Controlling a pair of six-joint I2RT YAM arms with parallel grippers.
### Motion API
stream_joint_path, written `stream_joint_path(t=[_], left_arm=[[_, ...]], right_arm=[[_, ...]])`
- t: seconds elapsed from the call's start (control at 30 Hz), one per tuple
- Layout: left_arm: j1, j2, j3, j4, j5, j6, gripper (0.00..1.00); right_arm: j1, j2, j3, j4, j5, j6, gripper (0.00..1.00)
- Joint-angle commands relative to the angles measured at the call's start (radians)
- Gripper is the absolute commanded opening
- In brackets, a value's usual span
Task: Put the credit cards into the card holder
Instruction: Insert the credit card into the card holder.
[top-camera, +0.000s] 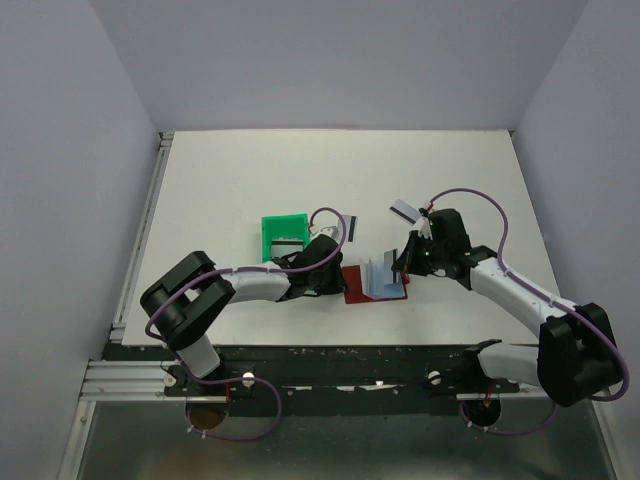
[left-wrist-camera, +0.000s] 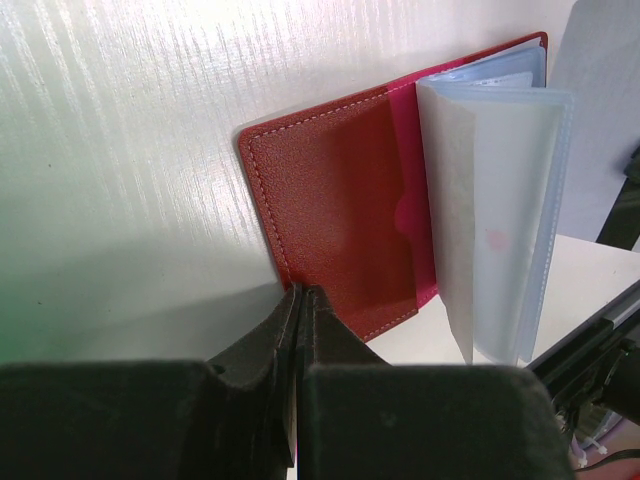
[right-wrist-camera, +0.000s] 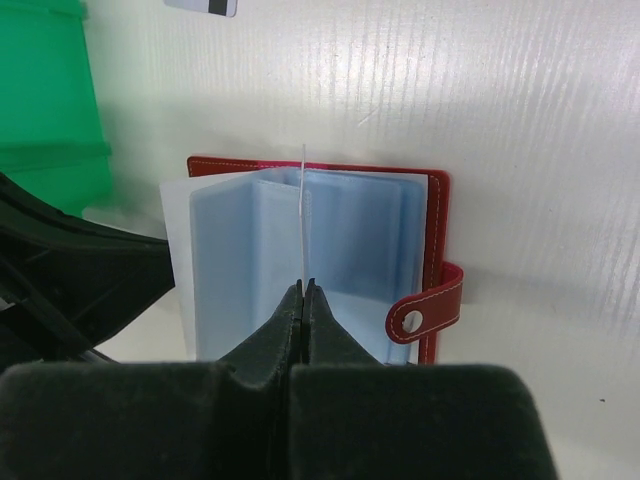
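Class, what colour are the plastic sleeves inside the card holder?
Pale translucent blue; the sleeves show best in the right wrist view.

Four cards (top-camera: 405, 210), one card holder (top-camera: 358, 290), one tray (top-camera: 268, 235), two arms (top-camera: 250, 283).
Of the cards in view, the first lies loose on the table (top-camera: 230, 170), the second card (top-camera: 351, 228) is also loose there, the third card (top-camera: 287, 245) lies in the green tray, and the fourth card (right-wrist-camera: 303, 200) stands edge-on in the right gripper (right-wrist-camera: 303, 292). Whether more lie under the third cannot be told. The red card holder is the only one, and so is the tray. There is one left arm and one right arm (top-camera: 510, 285).
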Motion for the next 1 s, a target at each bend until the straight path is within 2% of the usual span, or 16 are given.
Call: stream_joint_path(t=[0.0,0.63,0.97], left_arm=[[-0.006,0.049,-0.019,-0.081,0.0,0.011,0.1],[-0.005,0.049,-0.022,-0.078,0.0,0.011,0.1],[-0.005,0.052,-0.02,-0.078,0.003,0.011,0.1]], right_arm=[[-0.006,-0.043,0.034,-0.055,0.024,-0.019,0.0],[-0.008,-0.078,0.056,-0.095,0.031,-0.02,0.0],[-0.006,-0.097,0.077,-0.197,0.226,-0.057,0.0]])
